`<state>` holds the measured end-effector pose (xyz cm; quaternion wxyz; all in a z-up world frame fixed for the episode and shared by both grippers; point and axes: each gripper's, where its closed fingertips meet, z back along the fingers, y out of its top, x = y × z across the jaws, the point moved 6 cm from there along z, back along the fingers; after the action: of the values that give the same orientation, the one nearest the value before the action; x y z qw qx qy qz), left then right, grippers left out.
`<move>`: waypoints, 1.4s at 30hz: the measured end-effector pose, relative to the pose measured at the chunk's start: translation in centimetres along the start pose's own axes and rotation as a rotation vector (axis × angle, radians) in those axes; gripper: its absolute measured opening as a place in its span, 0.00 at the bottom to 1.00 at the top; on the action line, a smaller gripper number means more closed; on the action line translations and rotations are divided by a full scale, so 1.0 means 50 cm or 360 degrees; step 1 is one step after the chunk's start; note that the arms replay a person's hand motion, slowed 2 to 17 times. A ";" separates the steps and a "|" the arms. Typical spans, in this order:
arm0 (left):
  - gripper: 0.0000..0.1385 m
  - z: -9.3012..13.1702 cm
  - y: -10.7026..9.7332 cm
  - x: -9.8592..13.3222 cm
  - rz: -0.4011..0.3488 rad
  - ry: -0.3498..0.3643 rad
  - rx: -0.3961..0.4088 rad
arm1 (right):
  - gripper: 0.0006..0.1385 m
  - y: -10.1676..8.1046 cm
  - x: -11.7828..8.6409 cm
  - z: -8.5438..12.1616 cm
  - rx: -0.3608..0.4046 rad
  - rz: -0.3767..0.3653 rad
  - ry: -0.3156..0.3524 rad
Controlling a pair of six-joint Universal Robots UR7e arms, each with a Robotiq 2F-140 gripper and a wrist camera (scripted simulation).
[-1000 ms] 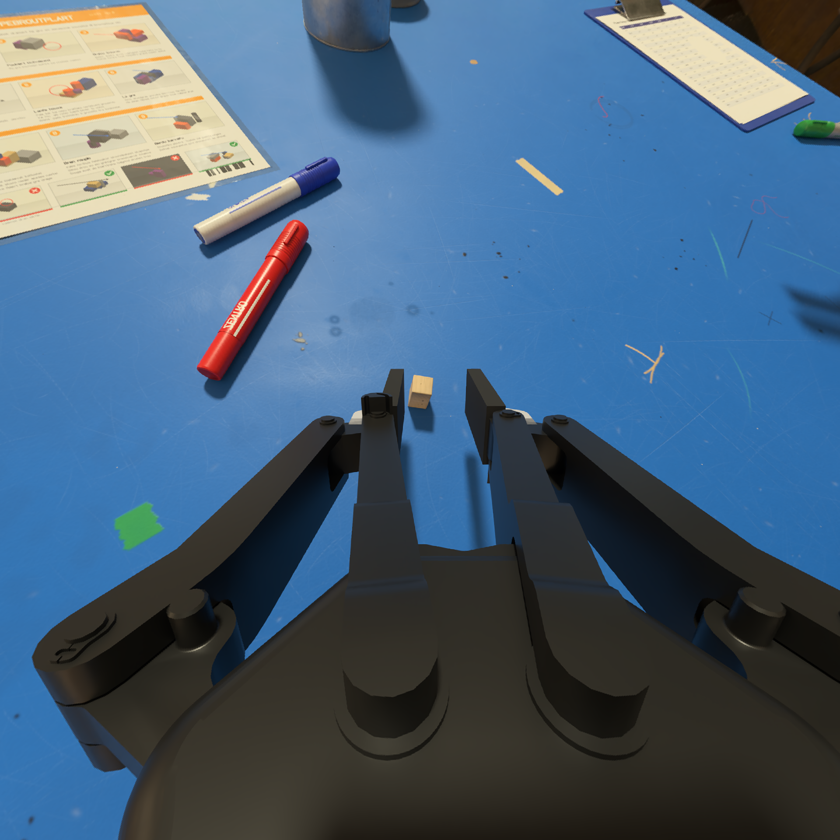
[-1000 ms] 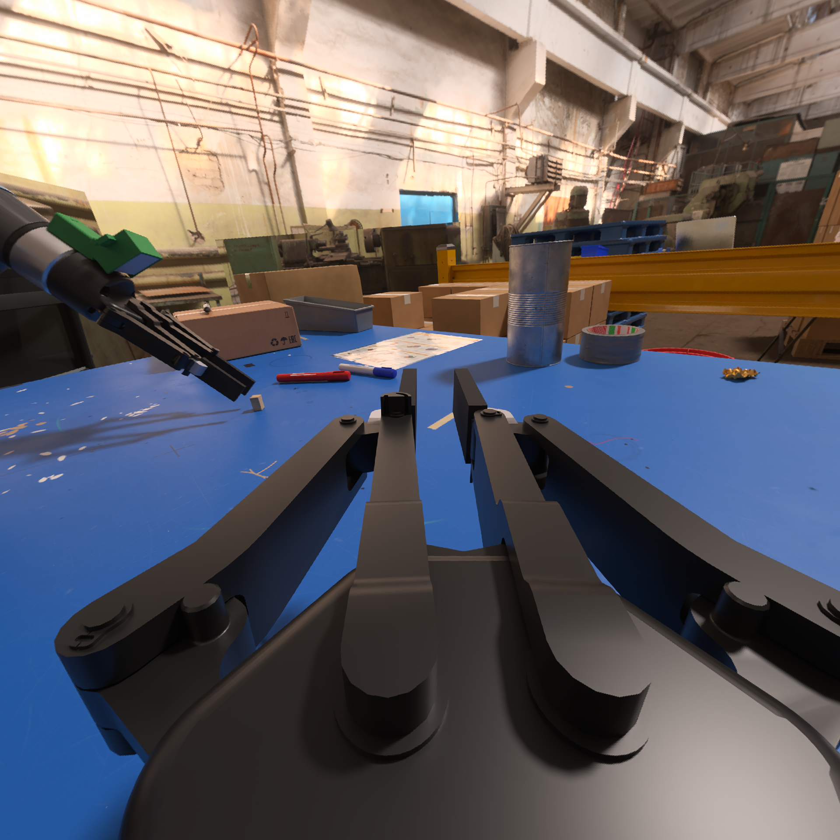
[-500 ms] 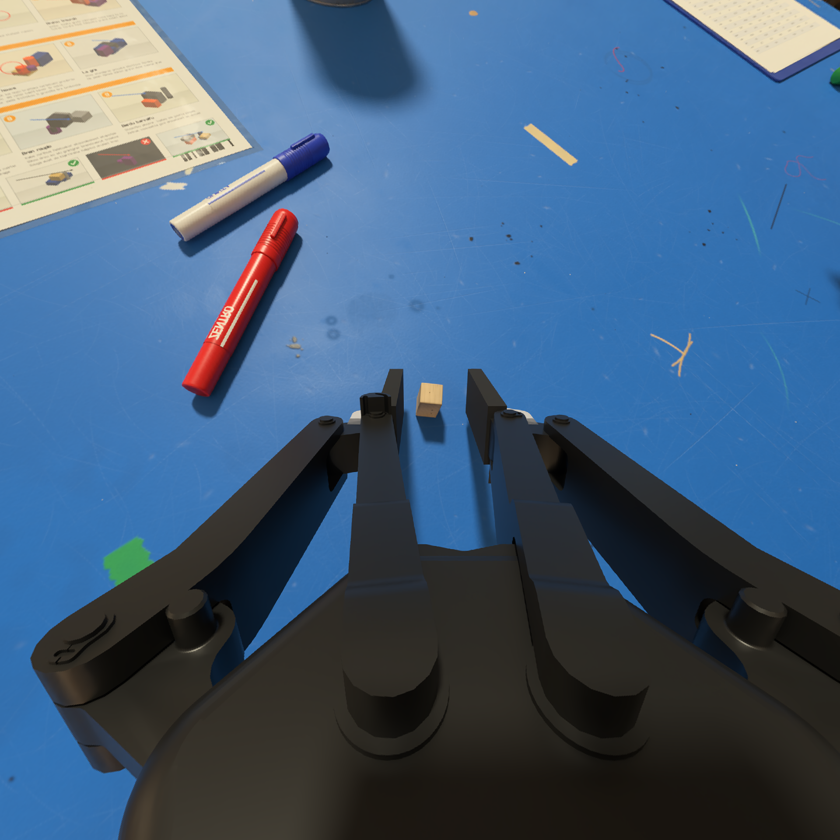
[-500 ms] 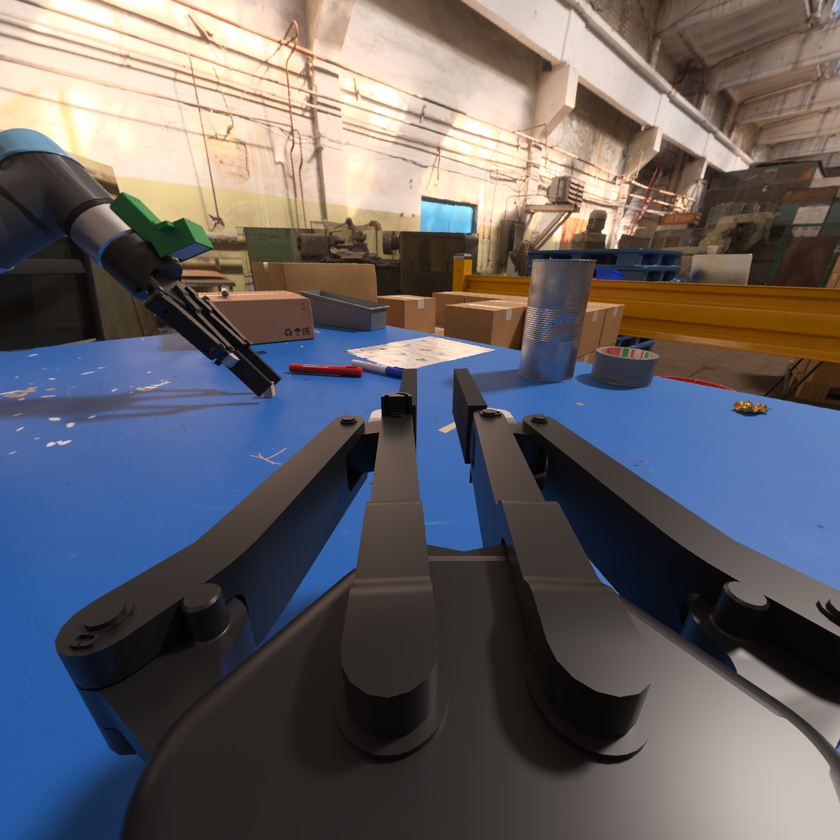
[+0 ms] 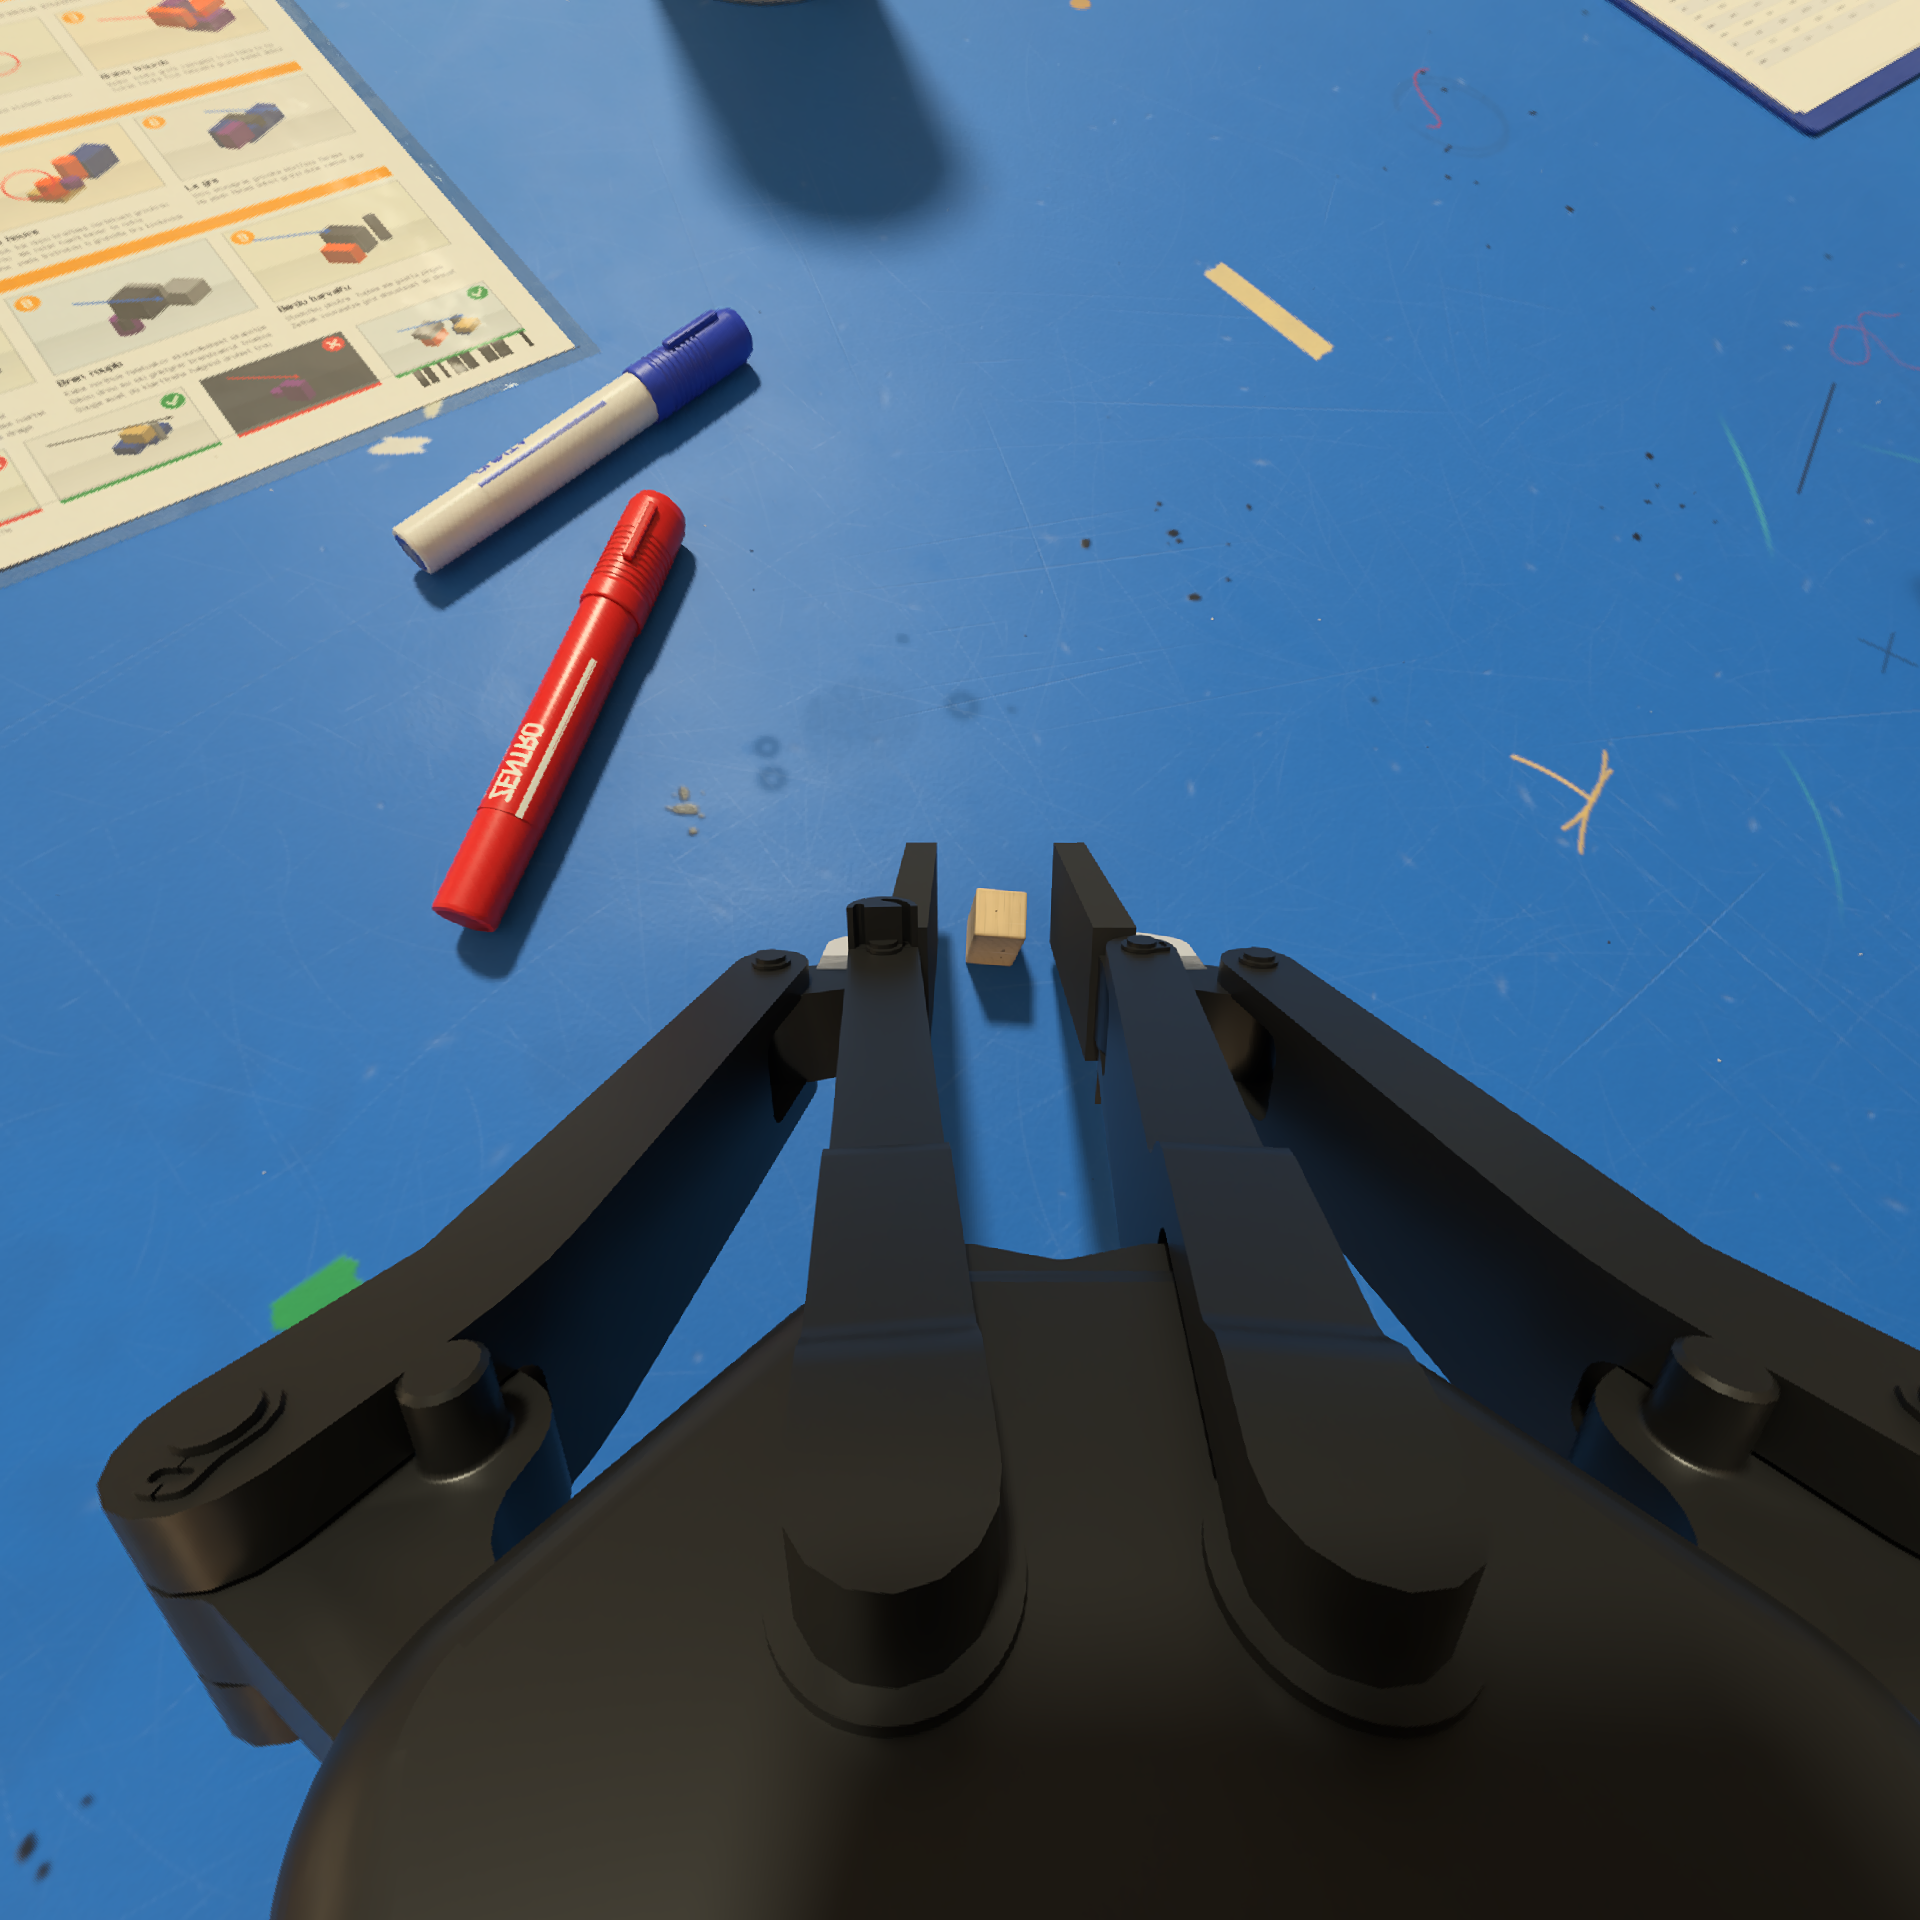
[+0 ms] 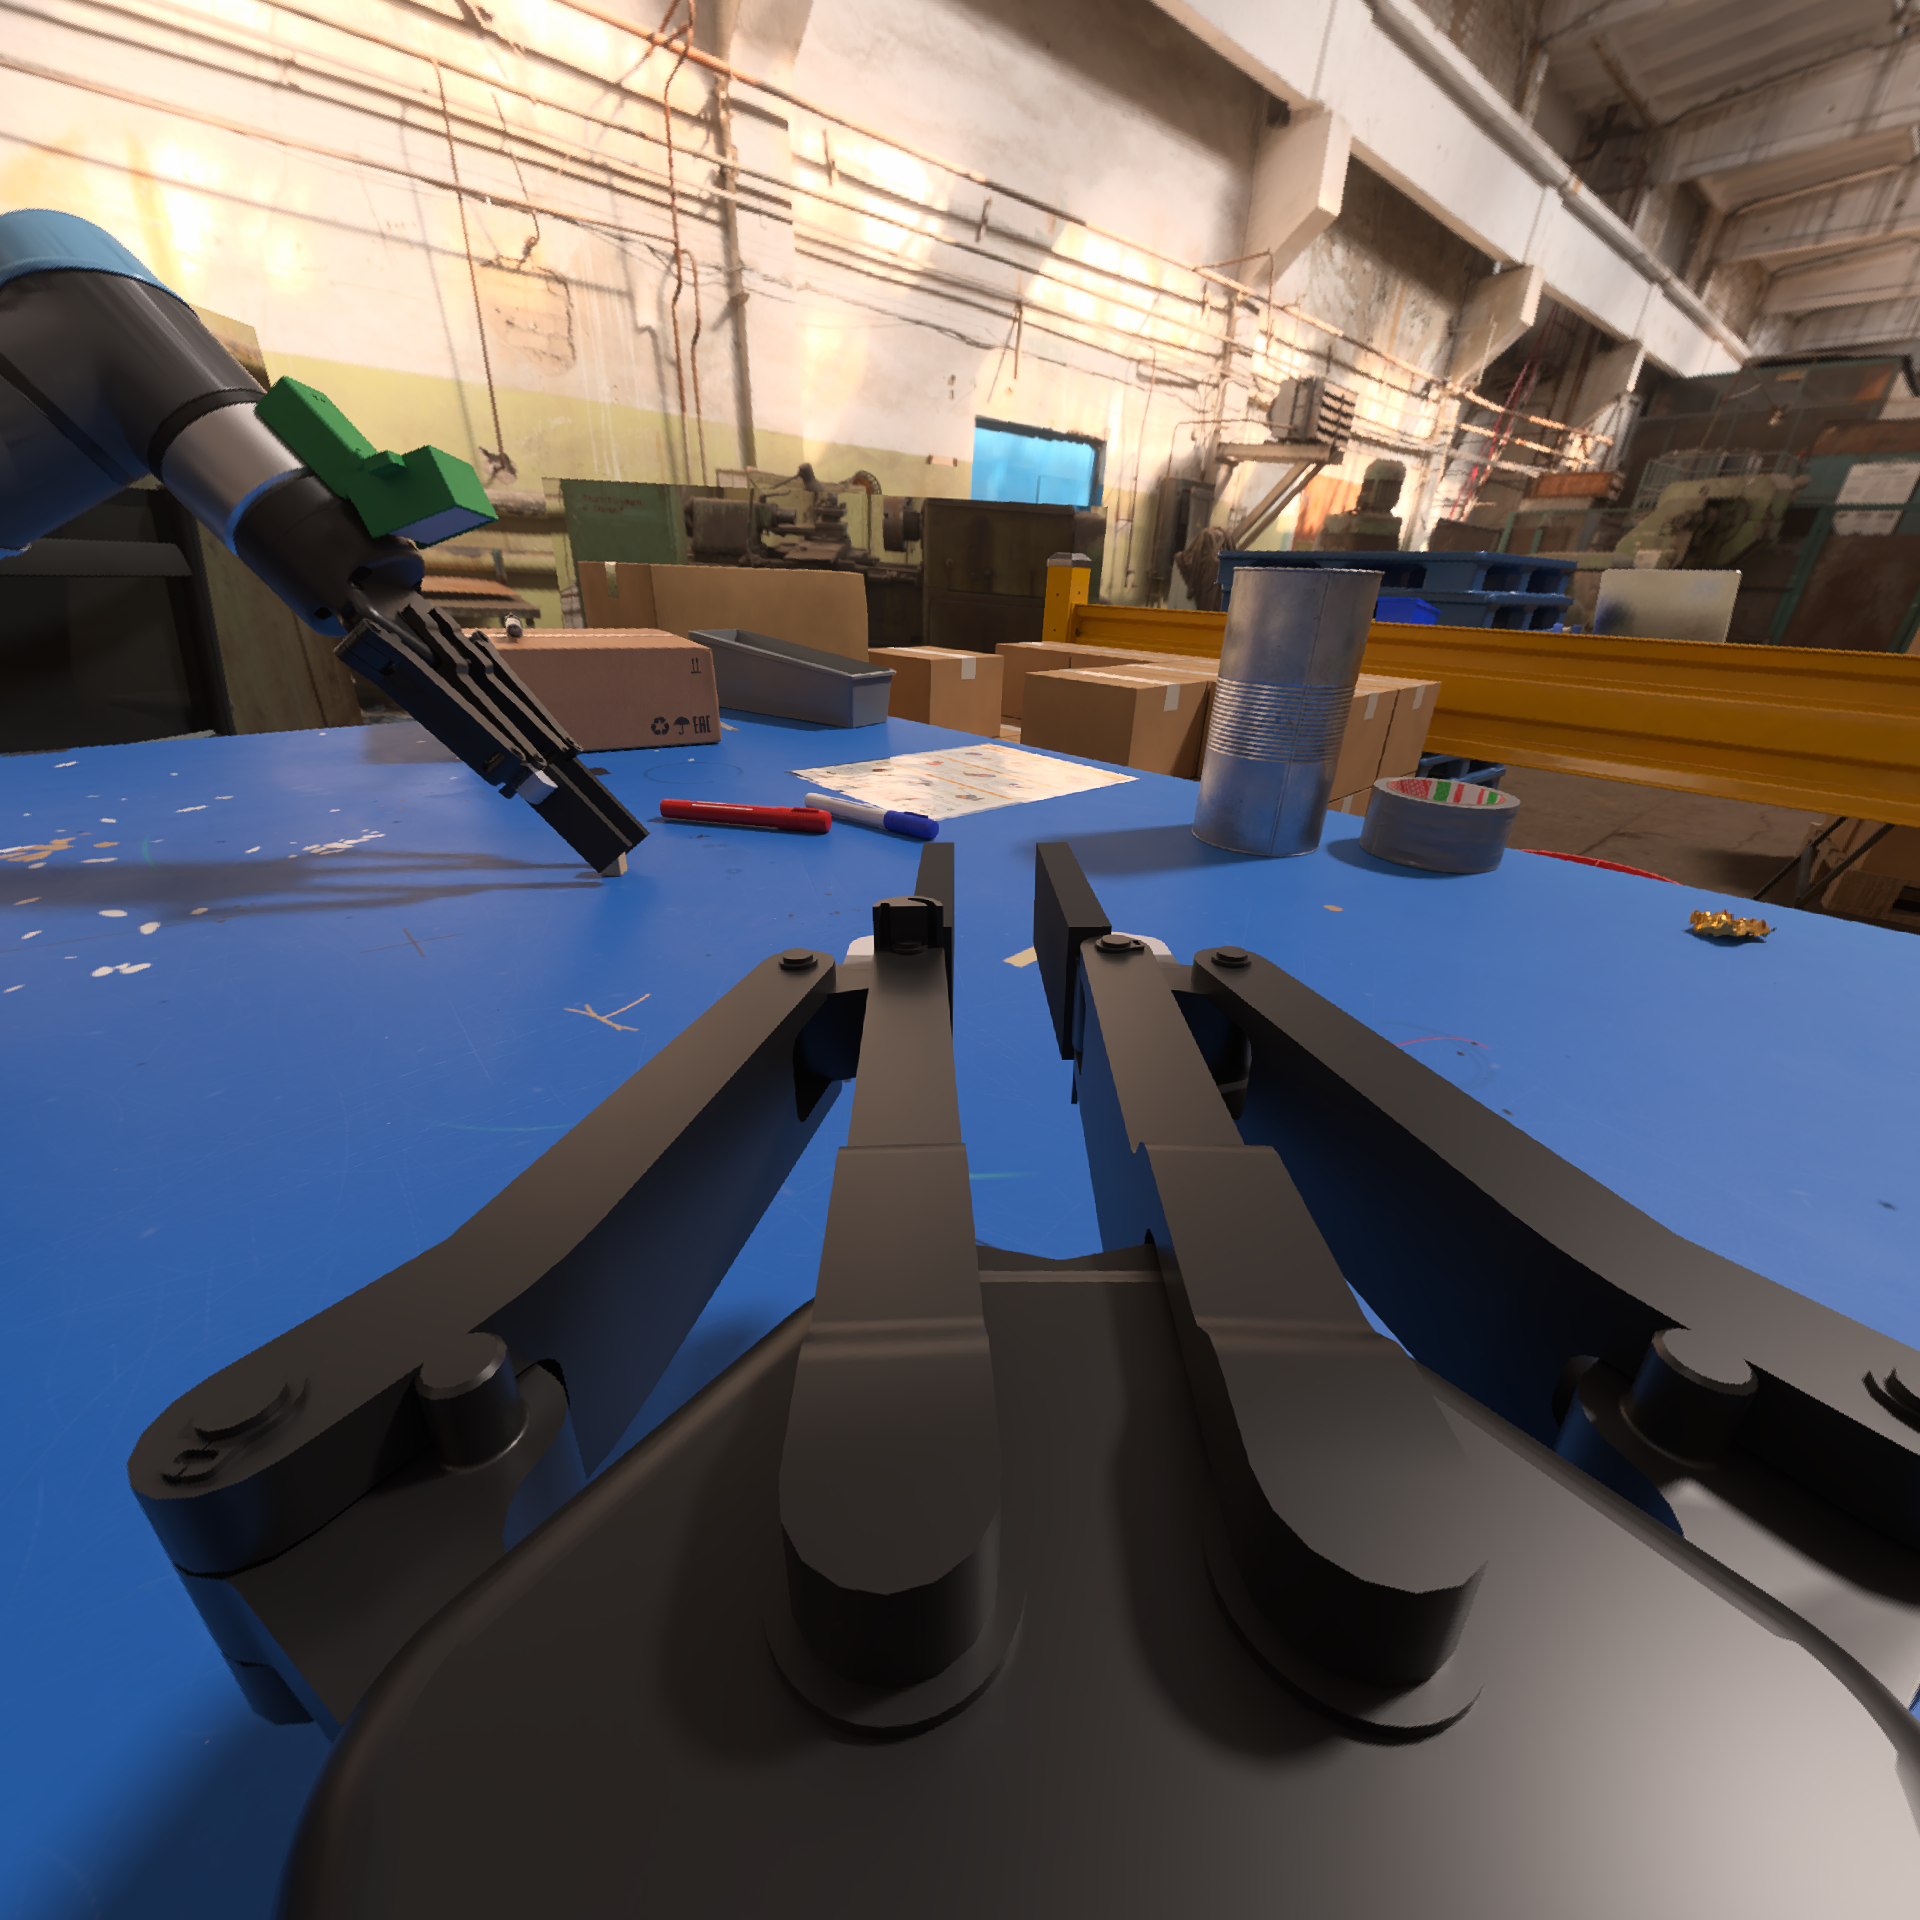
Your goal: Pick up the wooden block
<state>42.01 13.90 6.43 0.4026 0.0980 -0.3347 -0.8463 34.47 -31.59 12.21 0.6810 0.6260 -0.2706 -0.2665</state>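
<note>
One small pale cube-shaped wooden block (image 5: 995, 925) sat on scratched blue counter (image 5: 1351, 644), between fingers of left tool (image 5: 994, 883), gaps visible both sides; left tool narrowly parted, gripping nothing. Red marker (image 5: 561, 717) lay left of block, well apart. Right tool (image 6: 992, 883) hovered far from block, narrowly parted, empty.

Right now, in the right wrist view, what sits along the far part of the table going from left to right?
Left gripper over the wooden block → red marker → blue-capped marker → instruction sheet → metal can → roll of tape → gold scrap.
</note>
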 end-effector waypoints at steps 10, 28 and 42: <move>0.16 0.000 -0.002 0.001 -0.0065 0.0048 -0.0013 | 0.15 -0.006 0.003 -0.003 -0.0011 -0.0017 0.0006; 0.10 -0.001 -0.001 0.006 -0.0150 0.0069 -0.0017 | 0.14 -0.012 0.005 -0.004 -0.0027 -0.0016 -0.0001; 0.09 0.002 0.005 0.020 -0.0218 0.0085 -0.0005 | 0.14 -0.015 0.006 -0.006 -0.0037 -0.0010 -0.0004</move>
<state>41.47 13.08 6.77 0.3526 0.1426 -0.3150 -0.8696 34.87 -31.64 11.46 0.6872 0.6185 -0.2662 -0.2726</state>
